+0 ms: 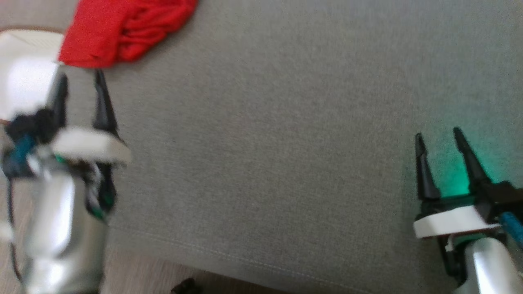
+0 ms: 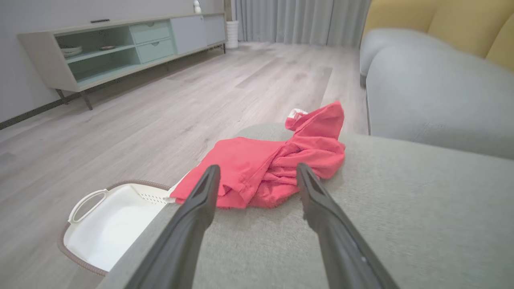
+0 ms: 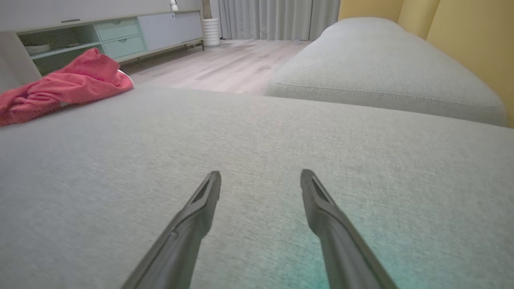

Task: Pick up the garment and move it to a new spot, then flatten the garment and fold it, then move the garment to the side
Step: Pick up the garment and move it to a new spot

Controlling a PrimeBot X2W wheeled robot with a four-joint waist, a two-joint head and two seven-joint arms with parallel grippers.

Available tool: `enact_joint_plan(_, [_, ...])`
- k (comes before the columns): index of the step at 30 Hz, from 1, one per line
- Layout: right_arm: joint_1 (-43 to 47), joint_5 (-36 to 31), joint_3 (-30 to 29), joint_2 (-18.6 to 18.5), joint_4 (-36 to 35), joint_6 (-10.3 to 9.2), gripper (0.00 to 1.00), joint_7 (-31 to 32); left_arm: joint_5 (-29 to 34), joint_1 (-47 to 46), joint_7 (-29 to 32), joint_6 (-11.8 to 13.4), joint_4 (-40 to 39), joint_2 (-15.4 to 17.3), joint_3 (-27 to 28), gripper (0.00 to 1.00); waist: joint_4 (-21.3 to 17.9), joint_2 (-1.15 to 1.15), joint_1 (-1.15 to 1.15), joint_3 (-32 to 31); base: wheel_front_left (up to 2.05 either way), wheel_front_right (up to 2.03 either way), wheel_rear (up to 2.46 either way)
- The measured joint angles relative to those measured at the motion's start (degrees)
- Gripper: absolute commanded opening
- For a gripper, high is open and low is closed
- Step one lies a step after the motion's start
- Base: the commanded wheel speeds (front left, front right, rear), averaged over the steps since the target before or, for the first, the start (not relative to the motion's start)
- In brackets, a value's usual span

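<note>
The garment (image 1: 122, 28) is a crumpled red cloth heaped at the far left corner of a grey cushion (image 1: 265, 143); one flap hangs over the cushion's left edge. My left gripper (image 1: 81, 75) is open just short of the garment (image 2: 273, 168), fingers pointing at it with nothing between them. My right gripper (image 1: 437, 136) stands open at the cushion's near right, well away from the garment (image 3: 64, 88), and holds nothing. In the right wrist view both its fingers (image 3: 200, 200) hover over bare grey fabric.
A white basket (image 2: 112, 224) with a brown rim stands on the wood floor left of the cushion, below the garment's edge. Another grey sofa seat (image 3: 377, 76) with yellow backrests lies to the right. A low sideboard (image 2: 120, 48) runs along the far wall.
</note>
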Motion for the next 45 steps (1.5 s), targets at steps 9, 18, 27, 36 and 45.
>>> enact_joint_plan(9, [-1.2,-0.1,0.2,-3.1,-8.3,0.00,1.00,3.6,0.3,-27.4,10.5,-1.7,23.5,3.3,-0.2,1.00,-2.6,0.00,0.00,10.5,0.00,0.00,0.00])
enact_joint_plan(18, [-2.5,0.6,1.0,-3.8,-12.0,0.04,1.00,4.7,-0.2,-36.5,15.6,-3.6,39.3,4.1,-0.8,0.00,-6.0,0.00,0.00,14.0,0.00,0.00,0.00])
enact_joint_plan(27, [-2.5,1.6,0.2,-1.6,-5.2,0.04,1.00,2.6,-0.1,-38.0,10.2,-8.2,41.2,5.5,-2.7,0.00,-7.7,0.00,0.00,7.8,0.00,0.00,0.00])
enact_joint_plan(36, [0.9,3.8,1.6,0.5,2.2,0.04,1.00,-0.8,-8.6,-33.9,17.0,-10.6,21.4,1.0,-13.5,0.00,-9.3,0.00,0.00,-2.3,0.00,0.00,0.00])
enact_joint_plan(45, [2.6,9.3,3.2,0.8,6.2,0.04,1.00,-2.7,-35.6,-6.4,39.3,-8.1,-20.8,-0.8,-21.6,0.00,-15.0,0.00,0.00,-10.0,0.00,0.00,0.00])
